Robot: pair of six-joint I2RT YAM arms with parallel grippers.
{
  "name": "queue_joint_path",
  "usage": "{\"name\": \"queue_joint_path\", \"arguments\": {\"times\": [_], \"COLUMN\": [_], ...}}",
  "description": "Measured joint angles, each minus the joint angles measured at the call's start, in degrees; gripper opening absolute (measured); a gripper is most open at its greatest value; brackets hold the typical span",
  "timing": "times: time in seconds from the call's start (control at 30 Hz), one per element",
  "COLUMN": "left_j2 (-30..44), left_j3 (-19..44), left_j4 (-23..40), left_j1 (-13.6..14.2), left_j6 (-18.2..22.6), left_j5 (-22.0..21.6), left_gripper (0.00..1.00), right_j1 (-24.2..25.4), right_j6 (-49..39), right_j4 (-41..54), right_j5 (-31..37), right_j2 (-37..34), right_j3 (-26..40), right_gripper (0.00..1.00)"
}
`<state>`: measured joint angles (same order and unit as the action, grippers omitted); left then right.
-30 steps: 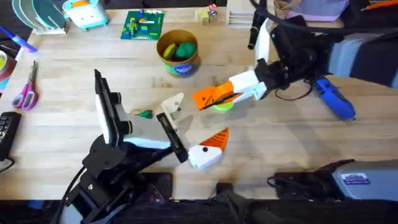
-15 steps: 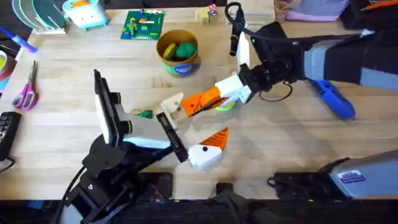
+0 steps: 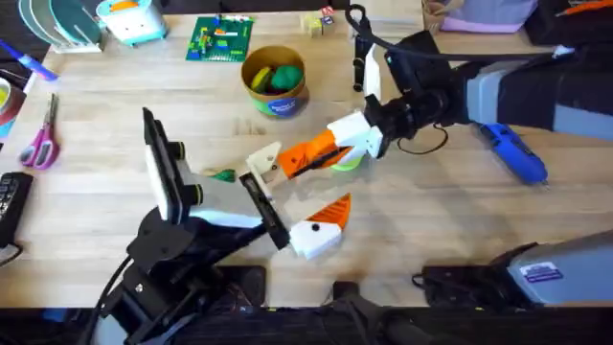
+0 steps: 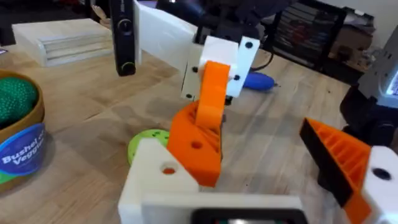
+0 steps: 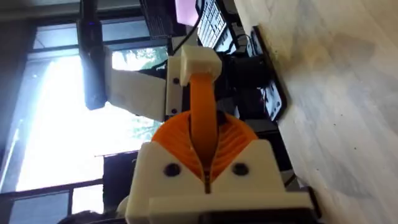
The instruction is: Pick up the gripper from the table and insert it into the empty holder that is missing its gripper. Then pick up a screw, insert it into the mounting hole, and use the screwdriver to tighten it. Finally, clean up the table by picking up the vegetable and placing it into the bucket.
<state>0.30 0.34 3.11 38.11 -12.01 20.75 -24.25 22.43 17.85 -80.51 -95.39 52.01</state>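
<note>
My right gripper [image 3: 319,153] [image 5: 204,152] is shut on the orange ribbed gripper [image 3: 299,159] [image 4: 200,134] [image 5: 202,118]. It holds the gripper's far end against the off-white holder [image 3: 265,161] [image 4: 163,180] [image 5: 193,65] on my left arm's claw. My left gripper [image 3: 299,192] is open; its other finger [image 3: 324,228] [image 4: 348,165] carries an orange pad. A small dark-green vegetable [image 3: 223,175] lies on the table left of the holder. The tan bucket [image 3: 274,79] [image 4: 17,140] stands behind with green toys inside. The blue screwdriver [image 3: 513,149] [image 4: 258,79] lies at the right.
A lime-green disc [image 3: 346,164] [image 4: 145,142] lies under the right gripper's fingers. Purple scissors [image 3: 39,141] and a black device [image 3: 10,203] sit at the left edge. A green brick plate [image 3: 220,38] is behind the bucket.
My right gripper has carried the orange gripper leftward until its tip meets the holder; over the last half second it barely moved. The left arm has stayed still.
</note>
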Motion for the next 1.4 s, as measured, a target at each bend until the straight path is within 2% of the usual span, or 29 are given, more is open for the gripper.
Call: {"name": "queue_joint_path", "arguments": {"times": [0.5, 0.83, 1.4], "left_j2": [0.02, 0.02, 0.02], "left_j3": [0.0, 0.0, 0.0], "left_j4": [0.11, 0.5, 0.57], "left_j1": [-0.17, -1.18, -1.2], "left_j6": [-0.38, -0.7, -1.38], "left_j5": [-1.27, -6.51, -7.42], "left_gripper": [0.993, 0.993, 0.993], "right_j1": [-1.32, -4.29, -4.94], "right_j6": [8.86, 17.55, 20.03], "right_j4": [-6.07, -17.27, -17.88], "right_j5": [2.9, 7.19, 8.29], "right_j2": [-0.02, -0.02, -0.02], "right_j3": [0.0, 0.0, 0.0], "right_gripper": [0.009, 0.008, 0.008]}}
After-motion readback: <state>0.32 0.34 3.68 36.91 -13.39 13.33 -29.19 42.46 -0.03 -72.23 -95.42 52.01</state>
